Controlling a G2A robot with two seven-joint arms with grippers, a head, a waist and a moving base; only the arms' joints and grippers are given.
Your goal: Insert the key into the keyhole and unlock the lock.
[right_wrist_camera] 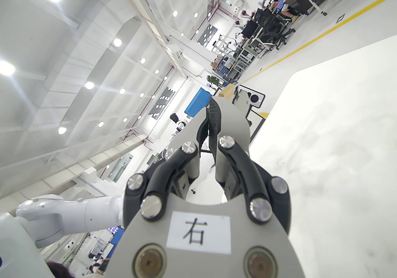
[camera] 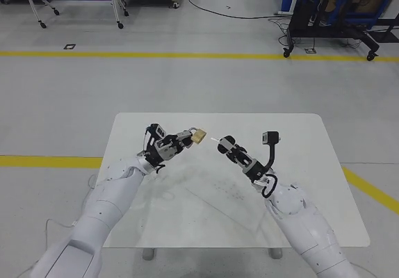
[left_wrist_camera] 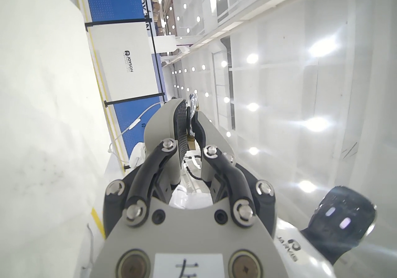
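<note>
The left hand is hovering above the far middle of the white tabletop, with its fingers closed on a small brass padlock. The padlock is sticking out from the fingertips toward the right, clear of the tabletop, with its silver shackle on the far side. In the left wrist view the left hand is showing its two ribbed pads pressed in on the padlock, of which only a sliver of brass is peeking out between them.

The right hand is hanging just to the right of the padlock, also raised over the tabletop, and is pointing left toward it. It is pinching a slim pale key, whose tip is jutting from the fingertips toward the padlock. Key and padlock are sitting near each other with a small gap between them, so the key is not yet in the lock. The keyhole is too small to make out. In the right wrist view the right hand is keeping its pads squeezed together, and the key between them is too hidden to make out.

Both hands are facing each other across the gap, with the pale, faintly scuffed tabletop lying beneath them.
</note>
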